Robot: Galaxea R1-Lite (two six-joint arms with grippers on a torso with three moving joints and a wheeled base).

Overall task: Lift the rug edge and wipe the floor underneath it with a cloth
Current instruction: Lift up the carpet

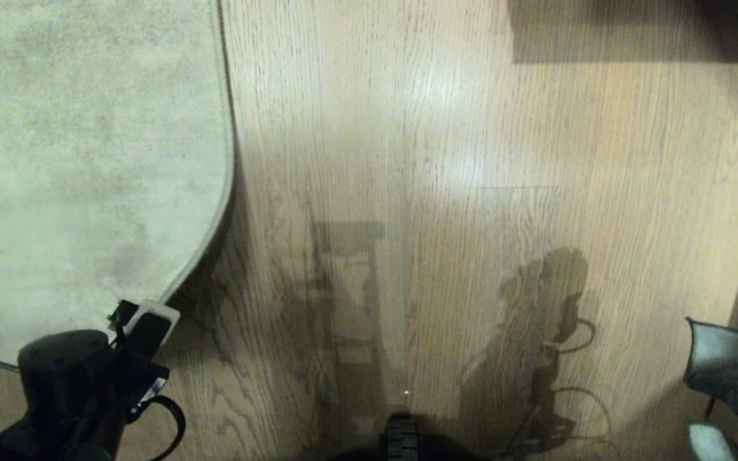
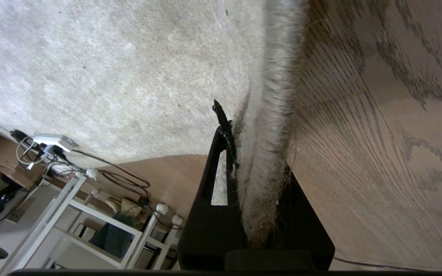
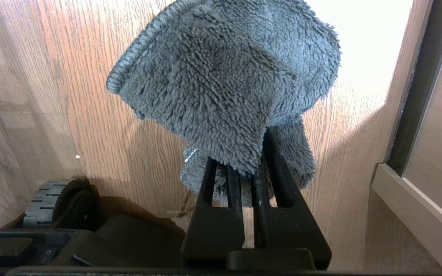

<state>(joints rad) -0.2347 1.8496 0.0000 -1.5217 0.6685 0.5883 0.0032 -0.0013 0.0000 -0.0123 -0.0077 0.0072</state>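
Pinching rug edge point(image 2: 267, 153), left gripper point(image 2: 244, 168)

Home rm: rug point(image 1: 87, 160), wood-plank floor point(image 1: 471, 192), white shelving point(image 2: 90, 214).

pale grey-beige short-pile rug point(image 1: 87, 160) off to my left on the light brown wood-plank floor point(image 1: 439, 192), its rug edge point(image 2: 267, 153) pinched in my left gripper point(image 2: 251, 168), small fluffy grey cloth point(image 3: 225, 88) in my right gripper point(image 3: 249, 176) far right
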